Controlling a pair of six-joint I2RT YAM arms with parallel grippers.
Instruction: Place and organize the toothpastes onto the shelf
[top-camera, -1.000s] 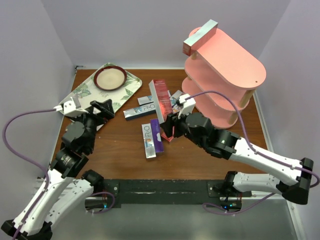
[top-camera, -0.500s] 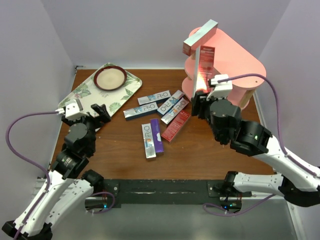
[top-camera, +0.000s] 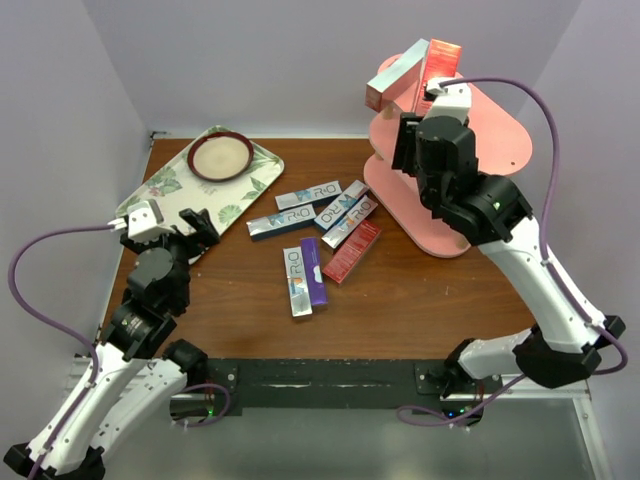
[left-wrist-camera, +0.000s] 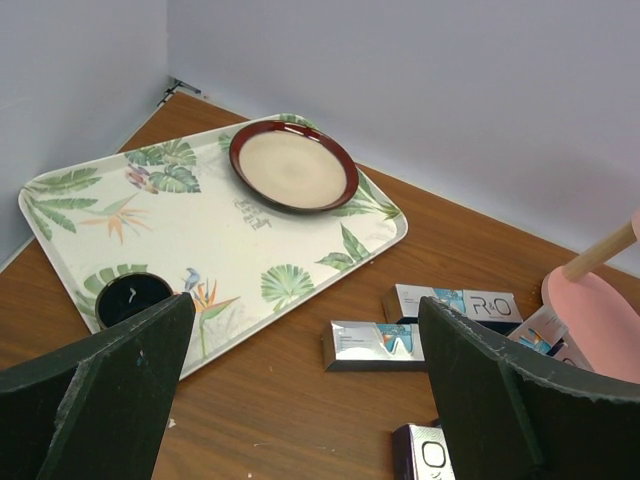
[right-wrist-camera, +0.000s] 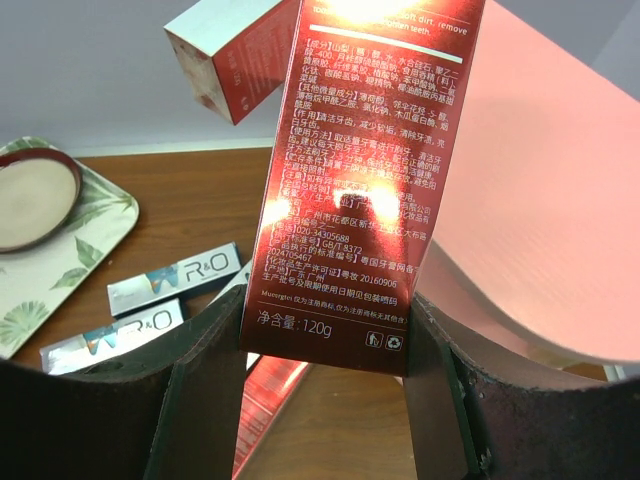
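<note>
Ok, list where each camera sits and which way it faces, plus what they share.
Top view: above and behind the arm bases, looking down on table, shelf and tray; both arms show.
Left wrist: low on the left arm, facing tray and plate; open left gripper frames the bottom.
Right wrist: raised, facing the shelf top past the red box in the right gripper.
Shared: all three show tray and silver boxes.
</note>
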